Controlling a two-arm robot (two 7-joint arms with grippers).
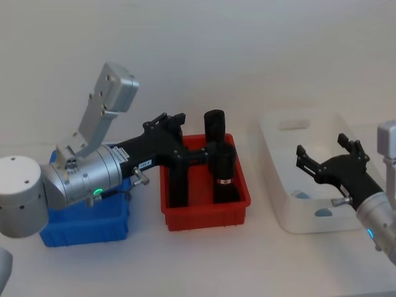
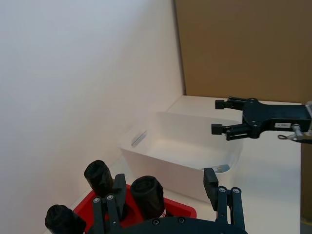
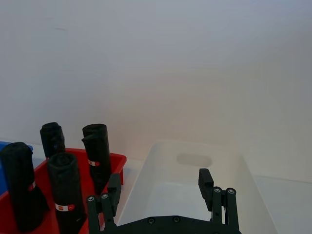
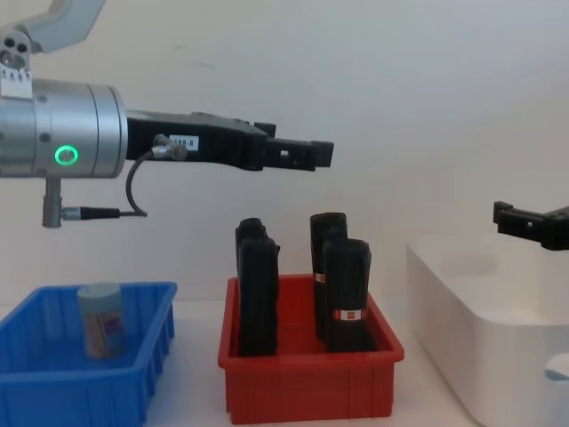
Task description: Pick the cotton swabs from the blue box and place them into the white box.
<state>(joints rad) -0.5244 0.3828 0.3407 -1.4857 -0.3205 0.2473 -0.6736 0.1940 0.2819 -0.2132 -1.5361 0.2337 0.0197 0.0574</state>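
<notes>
One cotton swab jar (image 4: 100,318) with a pale cap stands upright in the blue box (image 4: 53,382), which my left arm partly covers in the head view (image 1: 86,226). My left gripper (image 1: 195,133) is open and holds nothing, high above the red bin (image 4: 307,384) and well to the right of the jar. Above the white box (image 1: 272,133) my right gripper (image 1: 325,148) hangs open with nothing between its fingers. The left wrist view shows the right gripper (image 2: 229,117) over the white box (image 2: 146,156).
The red bin (image 1: 207,213) stands between the two boxes and holds several tall black packs (image 4: 258,294) that rise above its rim. A white wall runs close behind all three containers. Bare table lies in front of them.
</notes>
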